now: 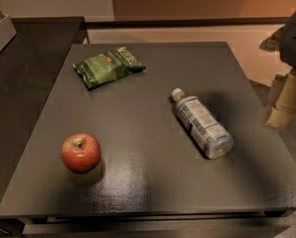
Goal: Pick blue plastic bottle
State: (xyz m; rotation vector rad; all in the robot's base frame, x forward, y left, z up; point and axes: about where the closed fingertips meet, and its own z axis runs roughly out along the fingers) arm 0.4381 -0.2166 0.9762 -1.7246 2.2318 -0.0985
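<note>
Well, the claw (pixel 282 105) hangs beside the counter (pixel 138 177), wide open; best straddle the lying blue plastic bottle (pixel 202 124) mid-body, crosswise.

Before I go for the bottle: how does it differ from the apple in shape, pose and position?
The blue plastic bottle lies on its side, long, cap toward the far left; the apple sits upright, round, stem up. The bottle is pale blue-white, the apple red. The bottle lies nearer the gripper at the view's right edge; the apple is front left. Both rest on the dark table, untouched.
</note>
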